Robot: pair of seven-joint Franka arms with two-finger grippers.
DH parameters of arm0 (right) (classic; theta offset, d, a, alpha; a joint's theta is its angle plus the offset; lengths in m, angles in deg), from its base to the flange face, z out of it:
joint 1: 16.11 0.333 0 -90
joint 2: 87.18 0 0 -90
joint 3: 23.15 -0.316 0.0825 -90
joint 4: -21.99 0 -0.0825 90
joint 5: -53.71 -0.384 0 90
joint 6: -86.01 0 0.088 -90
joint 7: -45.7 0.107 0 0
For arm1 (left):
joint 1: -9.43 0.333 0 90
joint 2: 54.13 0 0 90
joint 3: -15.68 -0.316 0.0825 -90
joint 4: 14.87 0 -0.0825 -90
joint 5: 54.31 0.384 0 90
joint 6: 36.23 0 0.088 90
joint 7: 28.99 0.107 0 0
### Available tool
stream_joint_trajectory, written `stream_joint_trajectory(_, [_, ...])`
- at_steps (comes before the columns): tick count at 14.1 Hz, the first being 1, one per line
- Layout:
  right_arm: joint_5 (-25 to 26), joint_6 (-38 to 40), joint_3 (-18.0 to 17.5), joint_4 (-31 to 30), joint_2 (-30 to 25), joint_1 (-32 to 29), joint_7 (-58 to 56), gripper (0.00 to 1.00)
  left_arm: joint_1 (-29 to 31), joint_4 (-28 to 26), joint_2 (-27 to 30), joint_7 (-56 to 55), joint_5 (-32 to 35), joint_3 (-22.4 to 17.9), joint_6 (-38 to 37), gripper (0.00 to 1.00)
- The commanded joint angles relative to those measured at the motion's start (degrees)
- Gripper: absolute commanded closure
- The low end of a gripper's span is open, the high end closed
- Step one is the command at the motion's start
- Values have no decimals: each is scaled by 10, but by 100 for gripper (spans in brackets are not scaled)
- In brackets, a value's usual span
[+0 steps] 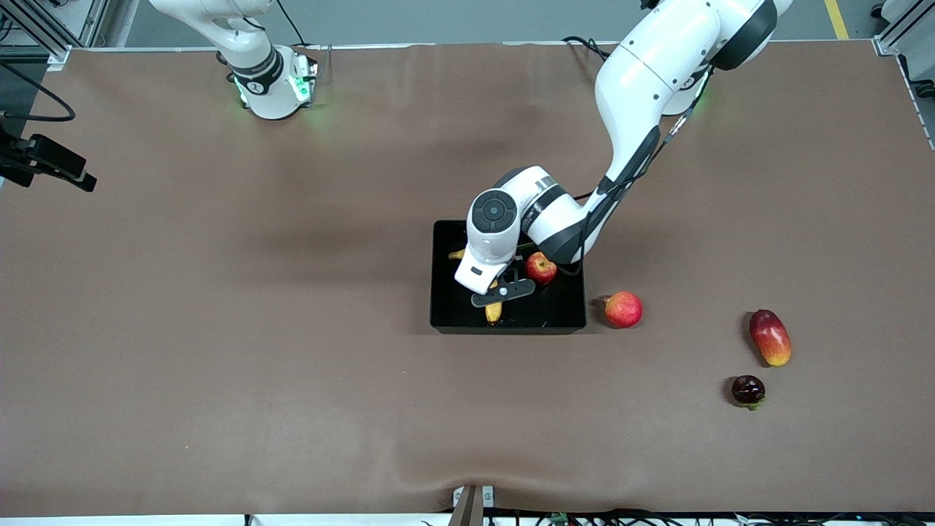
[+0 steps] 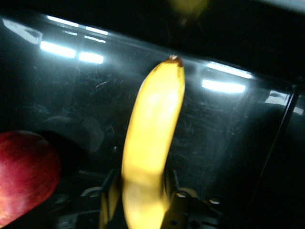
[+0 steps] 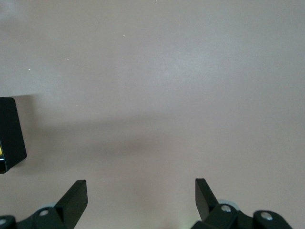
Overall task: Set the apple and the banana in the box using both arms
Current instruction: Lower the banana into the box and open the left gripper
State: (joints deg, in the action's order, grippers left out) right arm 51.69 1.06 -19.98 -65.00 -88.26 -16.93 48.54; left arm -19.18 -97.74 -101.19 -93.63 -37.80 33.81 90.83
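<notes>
Both fruits: banana (image 2: 152, 143) and apple (image 1: 541, 267) lie inside the box (image 1: 562, 315)
Banana axis: runs straight out from between the left gripper (image 2: 140, 191) fingers, along the box floor
Left jaws: close against the banana's sides; gripping or just loosened, cannot tell
Apple: beside the banana, toward the left arm's end
Right gripper (image 3: 140, 191): waits, jaws spread wide, empty, over bare table (image 3: 167, 71)
Outside box: three other fruits, untouched
</notes>
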Motion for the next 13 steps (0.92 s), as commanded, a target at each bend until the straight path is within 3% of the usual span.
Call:
stream_joint_trajectory(1, [5,-4,-4,1,-1,-6,0,0,3,13,10,14,21,-5,1,0])
stream_joint_trajectory(4, [5,-18,-4,2,-1,-8,1,0,35,12,66,14,22,-5,-15,0])
stream_joint_trajectory(9, [5,-18,-4,-2,-1,-5,0,0,122,10,194,40,18,-3,-148,0])
stream_joint_trajectory(13, [4,-9,-4,-3,1,-6,0,0,210,9,262,184,-5,3,-199,0])
